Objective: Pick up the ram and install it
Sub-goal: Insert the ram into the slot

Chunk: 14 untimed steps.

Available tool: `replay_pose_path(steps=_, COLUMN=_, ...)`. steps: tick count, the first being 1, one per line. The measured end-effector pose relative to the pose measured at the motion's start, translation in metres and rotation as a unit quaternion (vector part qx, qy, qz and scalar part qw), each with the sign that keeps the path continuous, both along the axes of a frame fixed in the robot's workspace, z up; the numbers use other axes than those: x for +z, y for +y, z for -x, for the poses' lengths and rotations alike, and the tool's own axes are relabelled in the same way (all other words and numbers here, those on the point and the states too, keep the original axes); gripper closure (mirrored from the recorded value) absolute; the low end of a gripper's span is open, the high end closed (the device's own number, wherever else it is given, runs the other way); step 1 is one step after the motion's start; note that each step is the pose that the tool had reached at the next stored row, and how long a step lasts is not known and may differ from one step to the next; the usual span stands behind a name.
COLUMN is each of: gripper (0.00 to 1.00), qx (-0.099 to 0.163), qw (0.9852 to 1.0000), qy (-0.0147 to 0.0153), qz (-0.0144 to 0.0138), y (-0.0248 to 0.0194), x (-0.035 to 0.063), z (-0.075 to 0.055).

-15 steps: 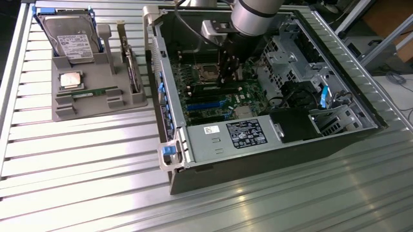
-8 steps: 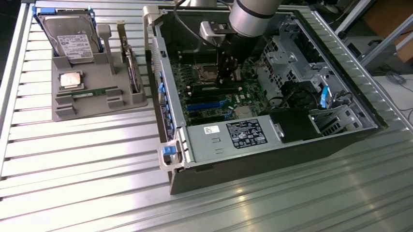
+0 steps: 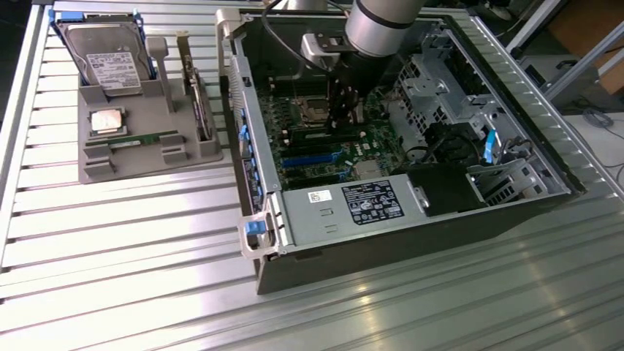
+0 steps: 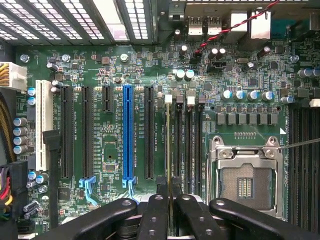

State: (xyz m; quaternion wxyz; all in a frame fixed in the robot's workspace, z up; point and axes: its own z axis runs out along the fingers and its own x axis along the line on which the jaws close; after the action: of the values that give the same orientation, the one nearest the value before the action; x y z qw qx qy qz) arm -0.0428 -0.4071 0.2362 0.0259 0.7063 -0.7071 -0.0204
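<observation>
One open computer case (image 3: 410,219), one motherboard (image 4: 115,65) — one blue expansion slot (image 4: 128,132), one white slot (image 4: 44,125); one gray parts holder (image 3: 146,157) — one hard drive (image 3: 105,53), one CPU chip (image 3: 107,121).

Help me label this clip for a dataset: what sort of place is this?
Probably a lab or workshop bench for computer assembly: an open computer case lies on a ribbed metal table, beside a grey parts holder with a hard drive, and a robot arm reaches into the case.

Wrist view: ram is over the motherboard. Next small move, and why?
Probably ease straight down a little. The gripper is shut on the thin green ram stick, held edge-on and parallel to the black memory slots on the green motherboard, seemingly above the outermost one.
</observation>
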Motion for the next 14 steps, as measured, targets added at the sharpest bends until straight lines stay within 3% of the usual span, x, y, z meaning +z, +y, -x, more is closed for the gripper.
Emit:
replay_pose_path(steps=5, gripper=0.87, qx=0.000, qw=1.0000, qy=0.0000, qz=0.0000, y=0.0035, x=-0.0012, z=-0.0005)
replay_pose_path(steps=14, gripper=0.87, qx=-0.001, qw=1.0000, qy=0.0000, qz=0.0000, y=0.0024, x=-0.0031, z=-0.0015)
